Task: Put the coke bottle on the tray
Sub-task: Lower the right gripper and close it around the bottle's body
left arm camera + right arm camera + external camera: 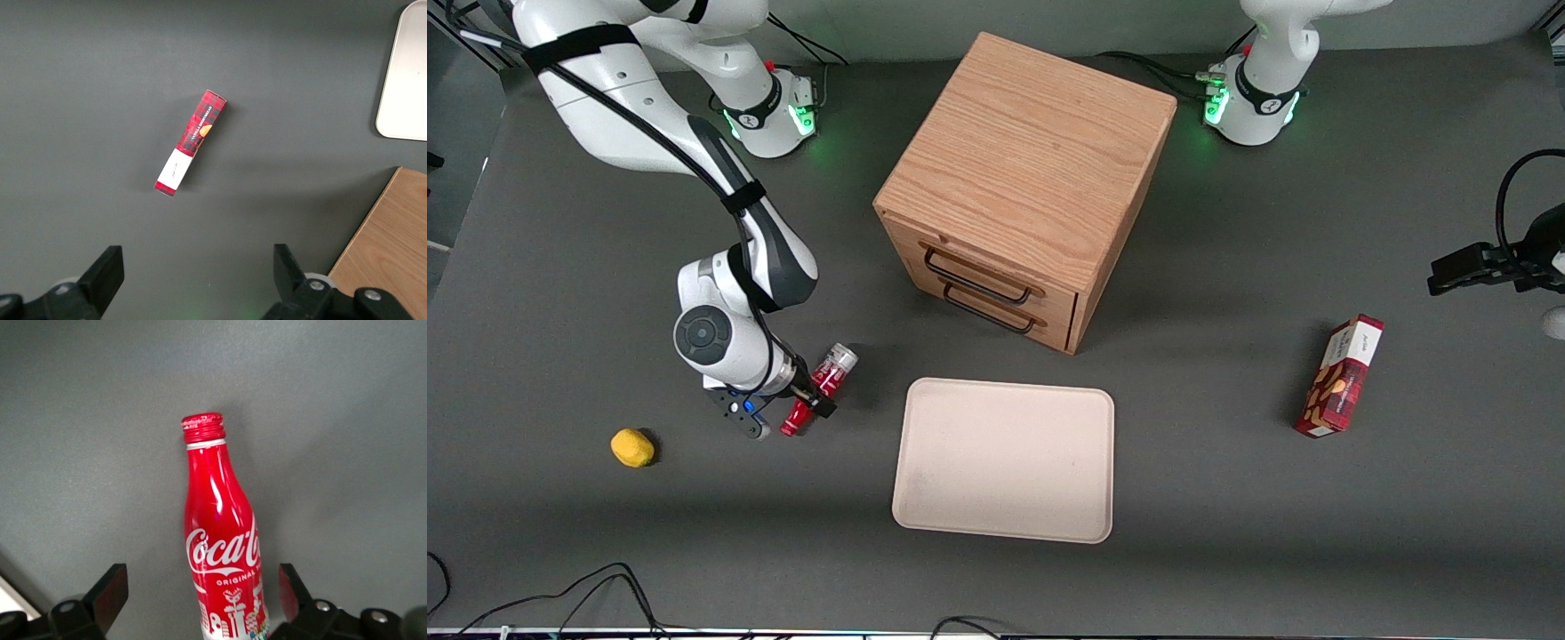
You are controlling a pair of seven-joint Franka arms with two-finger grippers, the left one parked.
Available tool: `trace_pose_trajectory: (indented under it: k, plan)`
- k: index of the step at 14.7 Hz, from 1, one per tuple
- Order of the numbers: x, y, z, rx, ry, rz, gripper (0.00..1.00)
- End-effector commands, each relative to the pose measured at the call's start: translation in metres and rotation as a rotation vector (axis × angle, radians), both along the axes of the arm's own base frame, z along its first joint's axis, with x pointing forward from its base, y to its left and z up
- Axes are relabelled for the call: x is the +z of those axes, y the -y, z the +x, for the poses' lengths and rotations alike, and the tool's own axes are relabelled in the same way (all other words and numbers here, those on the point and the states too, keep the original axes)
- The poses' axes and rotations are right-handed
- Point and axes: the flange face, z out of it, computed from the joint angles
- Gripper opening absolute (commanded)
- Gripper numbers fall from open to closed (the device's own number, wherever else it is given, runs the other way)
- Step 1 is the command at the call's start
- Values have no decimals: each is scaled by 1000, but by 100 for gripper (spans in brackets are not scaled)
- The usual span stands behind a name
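- Low in the front view, toward the working arm's end of the table, the gripper (790, 416) is held above the dark table (1227, 551) with its two fingers still above the coke bottle (821, 389).
- The fingers (115, 588) stand wide apart, and in the right wrist view a strip of bare table shows between each one and the bottle (221, 540), so the tool is open and not clamping anything.
- The bottle looks to be lying on its side on the table. Its red cap points toward the front camera and its clear base points toward the wooden drawer cabinet (1032, 169).
- The tray (1005, 458) sits in the lower middle of the frame, just beside the bottle. The two are not touching, and nothing rests on the tray's pale surface.
- The cabinet is in the upper middle of the frame, farther from the front camera than the tray. Its two dark handles face the tray.
- A small yellow fruit (632, 447) lies near the gripper, farther out toward the working arm's end.
- A red snack box (1341, 377) lies toward the parked arm's end of the table, well apart from the tray.
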Motion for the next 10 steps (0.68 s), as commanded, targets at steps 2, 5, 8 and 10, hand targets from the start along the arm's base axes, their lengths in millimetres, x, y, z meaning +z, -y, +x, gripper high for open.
trace_pose_trajectory:
  k: [2, 5, 8, 10]
  plan:
    - [-15, -10, -2, -27, 22, -15, 100]
    - [-29, -10, -2, -33, 23, -16, 100]
    - [-35, -10, -3, -22, 24, -34, 98]
    - [-38, -10, -4, -23, 22, -33, 98]
